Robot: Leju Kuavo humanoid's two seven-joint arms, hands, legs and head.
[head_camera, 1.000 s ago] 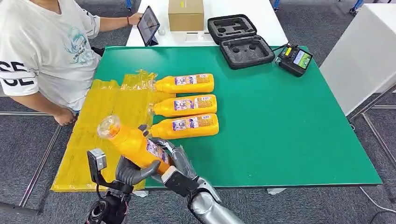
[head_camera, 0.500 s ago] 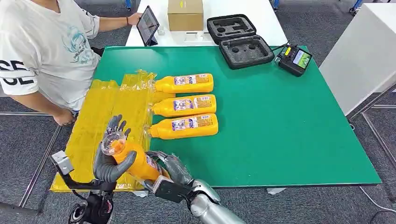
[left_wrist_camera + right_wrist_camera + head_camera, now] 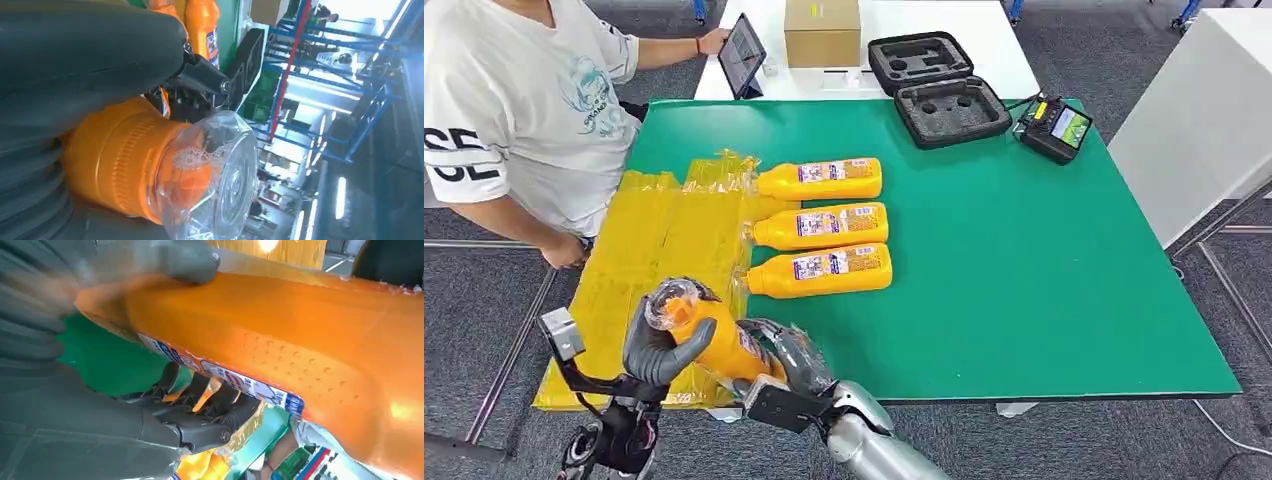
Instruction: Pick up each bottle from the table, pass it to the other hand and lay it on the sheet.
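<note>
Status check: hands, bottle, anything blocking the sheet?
Both hands on the held bottle: left hand near the cap, right hand at the base. Handover under way. Yellow sheet partly covered by the left hand and bottles; person alongside.

Head view bright, even, sharp; wrist views close, soft-focus, with blown-out background glare.

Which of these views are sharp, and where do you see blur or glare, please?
Head view: evenly lit and sharp across the green table. Left wrist view: the bottle's clear cap is crisp, but the background windows are blown out. Right wrist view: the held bottle shows bright glare, and the right thumb is motion-blurred.
</note>
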